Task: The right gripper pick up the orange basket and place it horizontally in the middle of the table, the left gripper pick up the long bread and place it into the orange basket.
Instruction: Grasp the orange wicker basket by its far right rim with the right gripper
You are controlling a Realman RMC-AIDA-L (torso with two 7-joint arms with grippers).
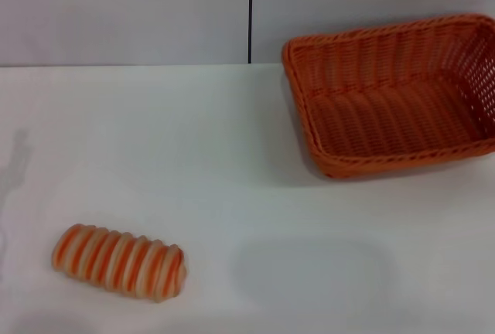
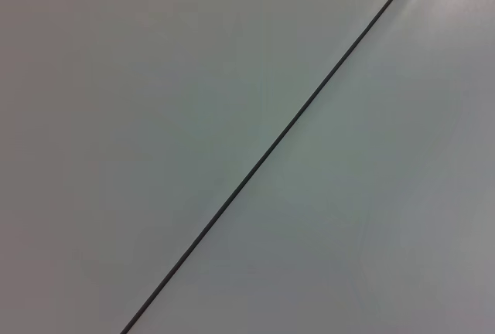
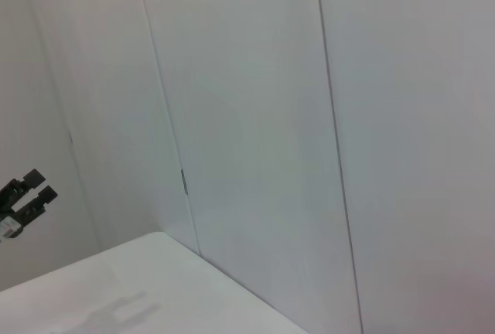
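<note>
Resting on the white table [image 1: 232, 156], orange basket [image 1: 394, 94] far right, empty, long bread [image 1: 120, 262] near left, striped face up, well apart, neither gripper visible, left fingers open, right nearly closed.

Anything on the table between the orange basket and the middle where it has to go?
Nothing visible. The orange basket sits at the far right of the table, and the surface from it to the middle is bare. The long bread lies near left, off that path.
</note>
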